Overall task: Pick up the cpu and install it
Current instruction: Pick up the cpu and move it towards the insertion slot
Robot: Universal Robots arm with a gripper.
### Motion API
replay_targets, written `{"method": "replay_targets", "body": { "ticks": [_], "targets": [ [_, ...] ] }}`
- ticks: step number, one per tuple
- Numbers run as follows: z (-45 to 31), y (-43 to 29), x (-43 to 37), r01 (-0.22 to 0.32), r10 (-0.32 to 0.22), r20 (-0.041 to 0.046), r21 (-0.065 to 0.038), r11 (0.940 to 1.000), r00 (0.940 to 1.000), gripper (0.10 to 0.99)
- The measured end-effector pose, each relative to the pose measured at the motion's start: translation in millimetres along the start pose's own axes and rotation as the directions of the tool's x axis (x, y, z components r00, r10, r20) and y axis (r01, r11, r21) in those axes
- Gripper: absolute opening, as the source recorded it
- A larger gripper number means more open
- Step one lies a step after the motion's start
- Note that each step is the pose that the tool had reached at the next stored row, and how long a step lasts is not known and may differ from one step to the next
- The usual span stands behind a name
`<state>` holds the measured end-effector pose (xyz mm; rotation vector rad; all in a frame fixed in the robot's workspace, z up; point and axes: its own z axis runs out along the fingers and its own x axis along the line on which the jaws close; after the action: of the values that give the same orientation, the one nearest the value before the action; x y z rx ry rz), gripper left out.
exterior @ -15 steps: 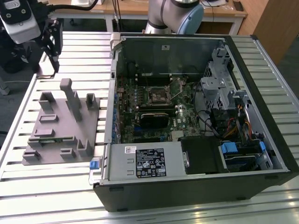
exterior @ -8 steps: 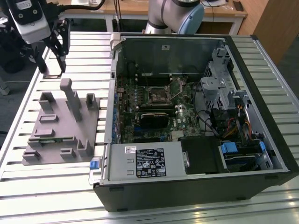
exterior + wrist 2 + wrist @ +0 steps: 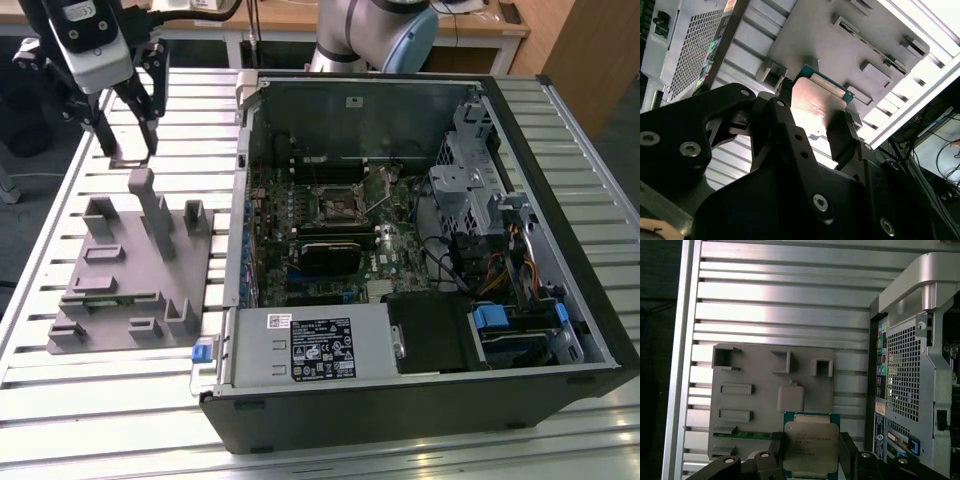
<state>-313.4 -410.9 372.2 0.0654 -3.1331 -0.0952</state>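
Up at the exterior view's left, the gripper (image 3: 131, 154) hangs over the far end of the gray tray (image 3: 120, 290). Its fingers point down, and it is beside the open computer case (image 3: 420, 410). A black-and-white label (image 3: 315, 345) sits inside the case near the front, and its words are too small to read. In the second wrist view, the two fingers (image 3: 842, 137) squeeze the cpu (image 3: 815, 102) by its sides, over the tray. In the first wrist view, the cpu's silver top has tiny gray print, too faint to read.
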Motion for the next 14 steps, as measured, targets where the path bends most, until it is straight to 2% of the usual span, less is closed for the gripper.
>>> {"method": "replay_targets", "body": {
  "ticks": [14],
  "targets": [
    [-0.1, -0.1, -22.9, 0.0, 0.0, 0.0, 0.0, 1.0, 1.0, 0.533]
  ]
}}
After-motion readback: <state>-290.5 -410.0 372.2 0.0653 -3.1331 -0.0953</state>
